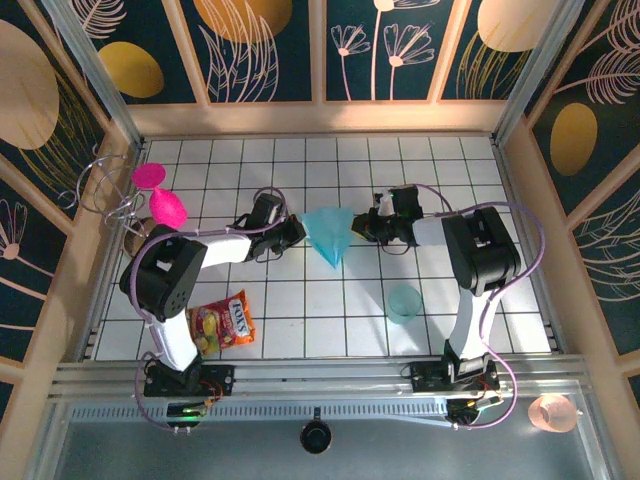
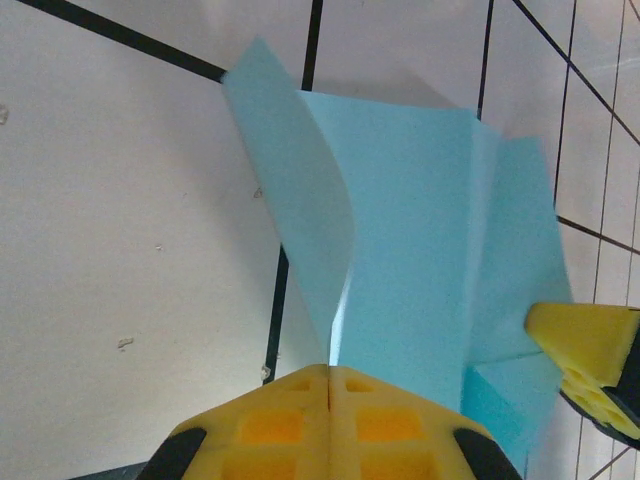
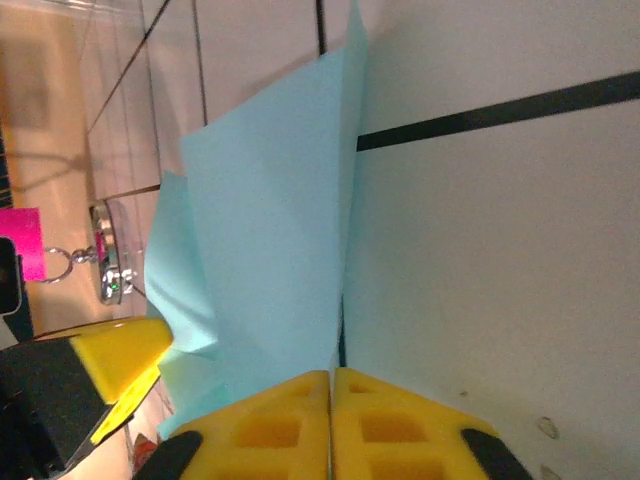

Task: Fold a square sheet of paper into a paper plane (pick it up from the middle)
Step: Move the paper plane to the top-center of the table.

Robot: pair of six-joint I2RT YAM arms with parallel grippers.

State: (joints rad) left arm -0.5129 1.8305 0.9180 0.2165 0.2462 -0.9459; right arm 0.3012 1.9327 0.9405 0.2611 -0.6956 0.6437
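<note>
The light-blue sheet of paper (image 1: 330,235) is folded into a creased wedge with its point toward the near edge, at mid-table between my two grippers. My left gripper (image 1: 296,232) is shut on its left edge. In the left wrist view the paper (image 2: 400,250) runs into the closed yellow fingertips (image 2: 330,372), one flap curling upward. My right gripper (image 1: 362,228) is opening at the opposite edge. In the right wrist view the paper (image 3: 270,220) stands on edge and enters the jaws (image 3: 331,376), which stand almost together. The other arm's yellow finger shows in each wrist view (image 2: 590,350) (image 3: 110,350).
A translucent teal cup (image 1: 404,302) stands near the right arm's base. A red-yellow snack bag (image 1: 222,323) lies by the left arm. Pink pieces (image 1: 160,195) and a wire stand (image 1: 105,190) sit at the far left. Patterned walls enclose the tiled table (image 1: 300,300).
</note>
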